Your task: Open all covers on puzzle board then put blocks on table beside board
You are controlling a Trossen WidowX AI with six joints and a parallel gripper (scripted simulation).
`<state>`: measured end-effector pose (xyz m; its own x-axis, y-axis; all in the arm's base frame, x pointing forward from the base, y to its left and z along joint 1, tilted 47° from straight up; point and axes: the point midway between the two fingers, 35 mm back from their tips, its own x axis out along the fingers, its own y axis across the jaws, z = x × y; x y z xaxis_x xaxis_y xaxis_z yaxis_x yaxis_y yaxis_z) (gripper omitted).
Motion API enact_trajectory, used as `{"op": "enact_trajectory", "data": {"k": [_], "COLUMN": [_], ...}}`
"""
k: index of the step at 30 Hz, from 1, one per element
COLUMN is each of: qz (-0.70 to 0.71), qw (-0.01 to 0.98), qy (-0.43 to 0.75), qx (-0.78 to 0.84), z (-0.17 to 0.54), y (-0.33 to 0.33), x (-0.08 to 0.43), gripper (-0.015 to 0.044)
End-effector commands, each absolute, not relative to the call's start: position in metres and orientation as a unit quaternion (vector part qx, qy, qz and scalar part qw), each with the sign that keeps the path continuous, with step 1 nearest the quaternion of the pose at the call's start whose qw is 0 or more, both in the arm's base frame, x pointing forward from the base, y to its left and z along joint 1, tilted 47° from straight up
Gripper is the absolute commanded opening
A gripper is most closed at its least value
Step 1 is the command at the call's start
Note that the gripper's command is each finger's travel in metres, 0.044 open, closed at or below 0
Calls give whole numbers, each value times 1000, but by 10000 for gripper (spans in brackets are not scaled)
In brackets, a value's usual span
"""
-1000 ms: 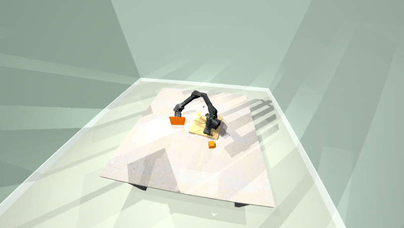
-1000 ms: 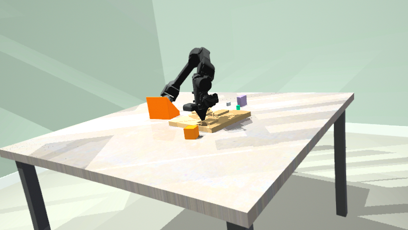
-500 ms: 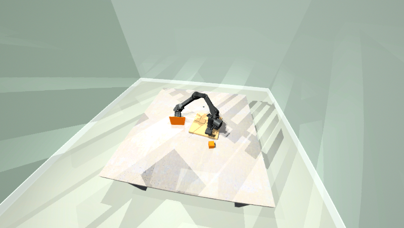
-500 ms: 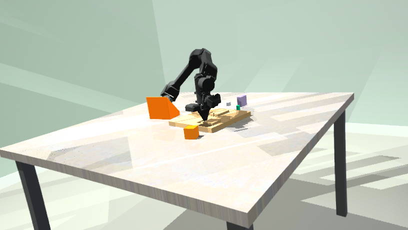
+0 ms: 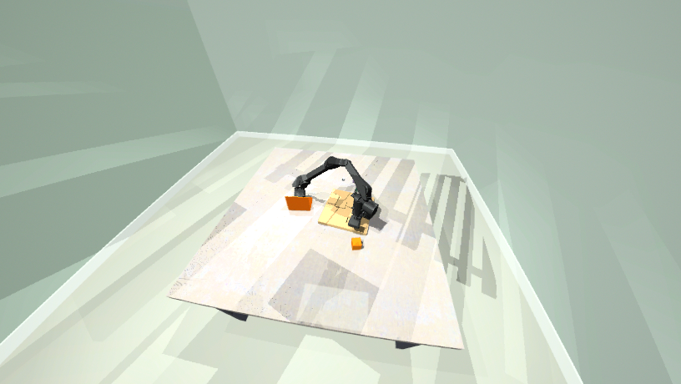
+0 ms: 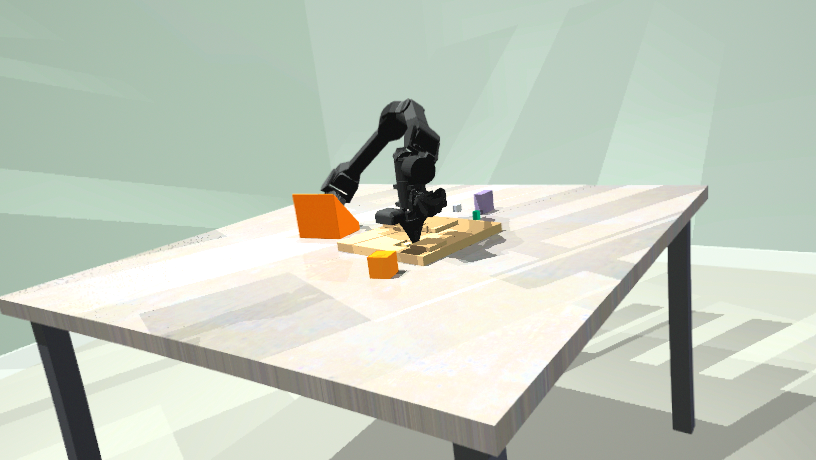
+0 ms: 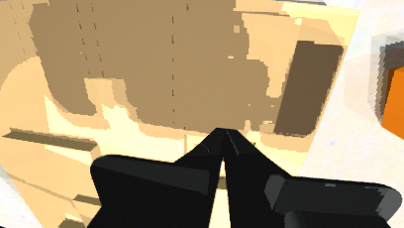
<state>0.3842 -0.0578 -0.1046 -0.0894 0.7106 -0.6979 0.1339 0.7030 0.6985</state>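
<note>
The pale wooden puzzle board (image 5: 329,219) (image 6: 349,247) (image 7: 277,35) lies on the table under the arm. My gripper (image 6: 414,240) (image 7: 225,131) is shut, with nothing between its fingertips, which are low at the board's front part. A dark rectangular recess (image 6: 420,249) (image 7: 312,89) shows near the board's edge, to the right of the fingertips in the wrist view; no block is visible in it. A raised wooden cover (image 6: 444,226) shows farther back. Shadows blur the other covers and wells. An orange cube (image 5: 356,244) (image 6: 382,265) (image 7: 396,106) rests on the table, clear of the board.
A large orange wedge (image 5: 299,204) (image 6: 320,217) stands left of the board, by the arm's base. Behind the board are a small green block (image 6: 476,214), a small grey piece (image 6: 457,208) and a purple block (image 6: 484,201).
</note>
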Motion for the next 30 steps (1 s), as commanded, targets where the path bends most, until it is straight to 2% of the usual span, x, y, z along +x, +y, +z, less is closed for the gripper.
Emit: {"op": "enact_trajectory", "data": {"k": [1,30], "qz": [239,238], "qw": [605,605], "qy": [696,696], "qx": [304,304], "z": [-103,-78], "y": [-58,-85], "x": [388,397], "gripper": [0,0]}}
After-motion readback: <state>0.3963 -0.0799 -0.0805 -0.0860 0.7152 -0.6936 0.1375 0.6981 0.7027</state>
